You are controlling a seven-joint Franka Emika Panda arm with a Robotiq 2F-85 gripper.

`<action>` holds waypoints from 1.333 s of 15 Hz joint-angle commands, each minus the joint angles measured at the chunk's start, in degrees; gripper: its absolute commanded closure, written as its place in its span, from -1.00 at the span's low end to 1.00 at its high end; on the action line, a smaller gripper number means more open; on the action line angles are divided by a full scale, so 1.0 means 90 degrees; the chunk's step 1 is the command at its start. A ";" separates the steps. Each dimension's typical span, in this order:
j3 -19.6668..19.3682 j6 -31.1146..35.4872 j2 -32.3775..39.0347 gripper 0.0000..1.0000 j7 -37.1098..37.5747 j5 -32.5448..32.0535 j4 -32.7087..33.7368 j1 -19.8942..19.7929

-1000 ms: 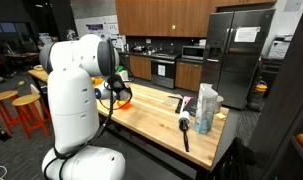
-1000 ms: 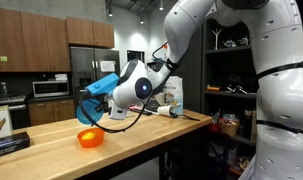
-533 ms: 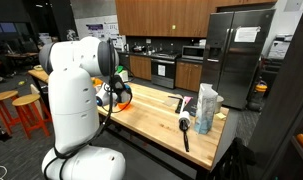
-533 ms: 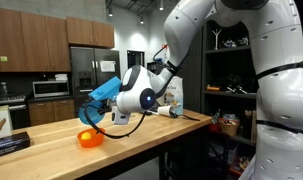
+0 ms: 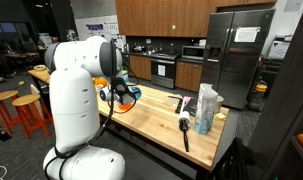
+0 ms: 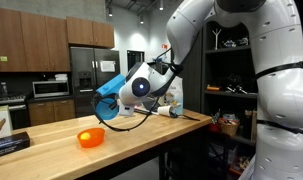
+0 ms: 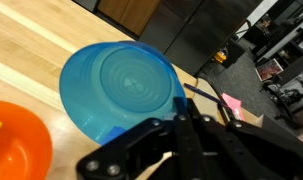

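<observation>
My gripper (image 6: 115, 101) is shut on the rim of a blue bowl (image 6: 109, 86) and holds it tilted in the air above the wooden table (image 6: 141, 140). In the wrist view the blue bowl (image 7: 121, 85) fills the middle, with the gripper fingers (image 7: 181, 112) closed on its lower right edge. An orange bowl (image 6: 90, 138) sits on the table below and to the left of the gripper, and shows at the lower left of the wrist view (image 7: 11, 140). In an exterior view the gripper (image 5: 122, 95) and the blue bowl (image 5: 134, 92) are partly hidden by the arm.
A black-handled utensil (image 5: 184, 130) and a blue-and-white carton (image 5: 205, 108) stand near the table's far end. A dark flat object (image 6: 9, 146) lies at the table's corner. Orange stools (image 5: 27, 110) stand beside the table. A steel fridge (image 5: 236, 55) is behind.
My gripper has moved the blue bowl sideways, away from the orange bowl, which has stayed on the table.
</observation>
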 commanded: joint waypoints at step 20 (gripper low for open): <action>-0.0306 0.1217 -0.0026 0.93 -0.2502 0.4202 -0.0187 -0.0744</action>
